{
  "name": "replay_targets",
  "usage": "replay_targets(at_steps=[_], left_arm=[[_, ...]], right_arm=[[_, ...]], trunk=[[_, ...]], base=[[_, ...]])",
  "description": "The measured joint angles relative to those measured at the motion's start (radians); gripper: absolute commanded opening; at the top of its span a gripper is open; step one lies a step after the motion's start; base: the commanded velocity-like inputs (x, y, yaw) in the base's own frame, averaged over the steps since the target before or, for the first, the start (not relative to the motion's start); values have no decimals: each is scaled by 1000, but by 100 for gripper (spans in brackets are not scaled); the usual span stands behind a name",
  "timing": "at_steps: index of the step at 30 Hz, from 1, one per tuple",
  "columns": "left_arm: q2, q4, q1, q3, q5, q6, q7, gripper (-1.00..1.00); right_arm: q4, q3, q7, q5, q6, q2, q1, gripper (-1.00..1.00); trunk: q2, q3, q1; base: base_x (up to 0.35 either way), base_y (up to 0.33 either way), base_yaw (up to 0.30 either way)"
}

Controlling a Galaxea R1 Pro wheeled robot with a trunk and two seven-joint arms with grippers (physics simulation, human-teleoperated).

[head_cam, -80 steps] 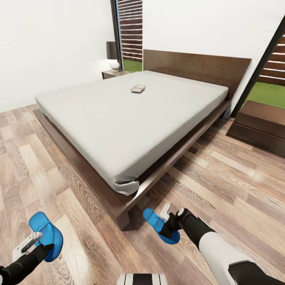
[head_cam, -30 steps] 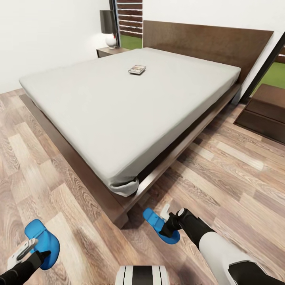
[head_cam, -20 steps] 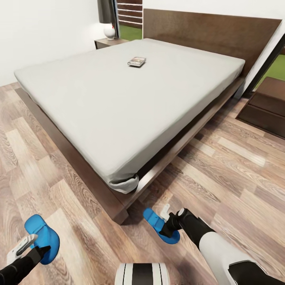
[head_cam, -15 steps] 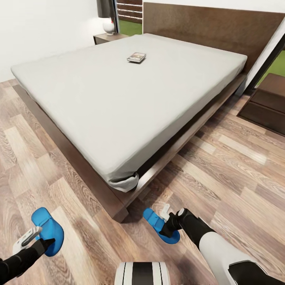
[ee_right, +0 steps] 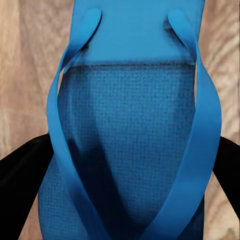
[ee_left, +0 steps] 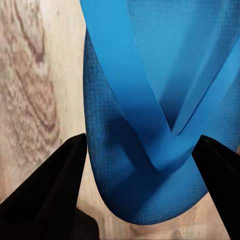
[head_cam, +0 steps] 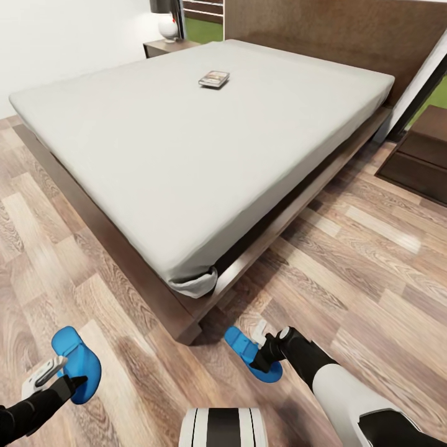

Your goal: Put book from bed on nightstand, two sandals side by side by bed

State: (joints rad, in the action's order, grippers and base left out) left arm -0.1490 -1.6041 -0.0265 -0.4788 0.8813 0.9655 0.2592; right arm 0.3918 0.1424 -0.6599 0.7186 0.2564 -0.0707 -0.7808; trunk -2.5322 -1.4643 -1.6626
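Sandals (head_cam: 76,363) still gripped, bed (head_cam: 186,136) nearer.

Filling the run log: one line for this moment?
left gripper: holding left sandal | right gripper: holding right sandal | book: on bed

- Right arm (head_cam: 347,391), lower right of the head view: a glossy white shell, rounded and smooth, with a black segment at the frame's bottom edge.
- Toward the wrist it turns black, ending in a rounded black knuckle with a small pale cap.
- Right end effector (head_cam: 259,343): black body, one light grey finger.
- Left end effector (head_cam: 49,377), lower left: black forearm, pale grey finger with a dark slot.
- Bottom centre, the trunk (head_cam: 222,436): white with black vertical stripes.
- Wrist views: matte black fingers (ee_left: 47,192), wedge-shaped.
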Motion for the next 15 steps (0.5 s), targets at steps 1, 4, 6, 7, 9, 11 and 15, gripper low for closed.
replay_targets(at_steps=[1, 4, 6, 7, 9, 11, 15], left_arm=[[0, 0, 3, 0, 2, -2, 0, -100], [0, 7, 12, 2, -1, -6, 3, -100], [0, 10, 14, 2, 0, -8, 2, -100], [0, 11, 15, 3, 0, -8, 2, -100], [0, 13, 16, 3, 0, -9, 2, -100], [1, 14, 16, 3, -1, -9, 2, -100], [1, 23, 16, 2, -1, -9, 3, -100]], right_arm=[[0, 0, 0, 0, 0, 0, 0, -100], [0, 0, 0, 0, 0, 0, 0, -100], [0, 0, 0, 0, 0, -1, 0, 100], [0, 0, 0, 0, 0, -1, 0, 100], [0, 0, 0, 0, 0, -1, 0, 100], [0, 0, 0, 0, 0, -1, 0, 100], [0, 0, 0, 0, 0, -1, 0, 100]], trunk=[[0, 0, 0], [0, 0, 0], [0, 0, 0], [0, 0, 0], [0, 0, 0], [0, 0, 0], [0, 0, 0]], base=[[195, 46, 0], [141, 28, 0], [58, 11, 0], [29, 6, 0], [19, 4, 0], [10, 2, 0], [4, 1, 0]])
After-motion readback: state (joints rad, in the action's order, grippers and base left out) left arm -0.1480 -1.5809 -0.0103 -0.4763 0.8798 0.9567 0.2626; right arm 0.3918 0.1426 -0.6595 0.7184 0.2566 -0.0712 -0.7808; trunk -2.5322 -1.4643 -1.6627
